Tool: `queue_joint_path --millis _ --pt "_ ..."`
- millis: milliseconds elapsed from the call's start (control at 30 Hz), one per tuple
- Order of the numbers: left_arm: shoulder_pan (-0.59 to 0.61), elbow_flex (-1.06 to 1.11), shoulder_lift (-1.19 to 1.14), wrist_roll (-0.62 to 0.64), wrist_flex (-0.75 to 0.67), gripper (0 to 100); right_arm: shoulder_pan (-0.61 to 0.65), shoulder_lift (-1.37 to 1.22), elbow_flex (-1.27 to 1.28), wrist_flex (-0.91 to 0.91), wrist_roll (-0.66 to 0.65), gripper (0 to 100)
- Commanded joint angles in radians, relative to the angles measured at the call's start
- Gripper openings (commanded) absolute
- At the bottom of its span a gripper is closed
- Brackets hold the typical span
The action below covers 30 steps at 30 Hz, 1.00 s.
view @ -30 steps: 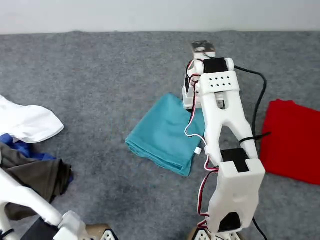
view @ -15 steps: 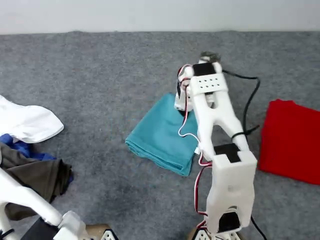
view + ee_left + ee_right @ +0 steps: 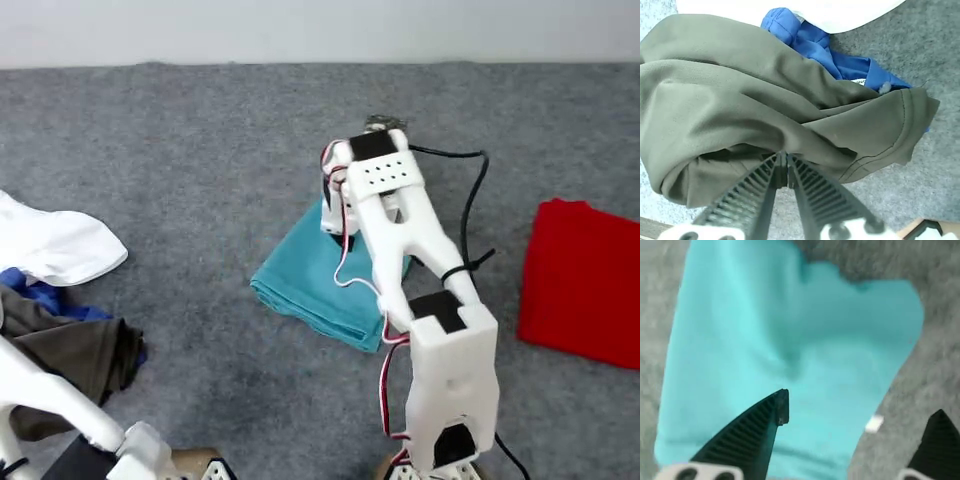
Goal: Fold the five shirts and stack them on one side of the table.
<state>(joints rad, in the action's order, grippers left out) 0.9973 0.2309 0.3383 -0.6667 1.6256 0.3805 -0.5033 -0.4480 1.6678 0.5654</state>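
- The teal shirt point(image 3: 315, 275) lies folded near the middle of the desk point(image 3: 200, 150), one corner towards the front edge.
- The right arm point(image 3: 400, 240) stretches from the front edge over the teal shirt's right part, its wrist above the far corner.
- The right pincer point(image 3: 860, 405) hangs over the teal shirt point(image 3: 790, 340) with its jaws wide apart and nothing between them; one tip is above the cloth, the other above the grey desk just beside the shirt's edge.
- The red shirt point(image 3: 585, 285) lies folded flat at the desk's right edge, well apart from the teal one.
- Three unfolded shirts are heaped at the left edge: the white shirt point(image 3: 50, 245) farthest back, the blue shirt point(image 3: 40, 297) partly under the others, and the olive shirt point(image 3: 75, 355) nearest the front.
- The left arm point(image 3: 60, 405) is at the front left corner, beside the heap.
- The left pincer point(image 3: 785, 162) has its jaws together, tips in the air above the olive shirt point(image 3: 740, 100).
- In the left wrist view the blue shirt point(image 3: 815, 45) peeks out between the olive shirt and the white shirt point(image 3: 790, 7).
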Motion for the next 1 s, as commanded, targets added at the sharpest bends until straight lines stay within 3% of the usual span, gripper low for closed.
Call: queue_joint_path --millis 0,400,633,967 --pt "-0.005 -0.005 0.003 -0.002 0.006 2 0.028 0.107 -0.051 0.077 0.011 40.0" --pt "-0.003 -0.005 0.011 -0.002 0.008 2 0.067 0.412 0.253 0.082 -0.006 40.0" --pt "-0.003 -0.005 0.011 -0.005 0.008 2 0.062 0.582 0.571 -0.236 0.006 40.0" --pt "-0.003 -0.005 0.008 -0.005 0.012 2 0.056 0.573 0.836 -0.679 0.087 40.0"
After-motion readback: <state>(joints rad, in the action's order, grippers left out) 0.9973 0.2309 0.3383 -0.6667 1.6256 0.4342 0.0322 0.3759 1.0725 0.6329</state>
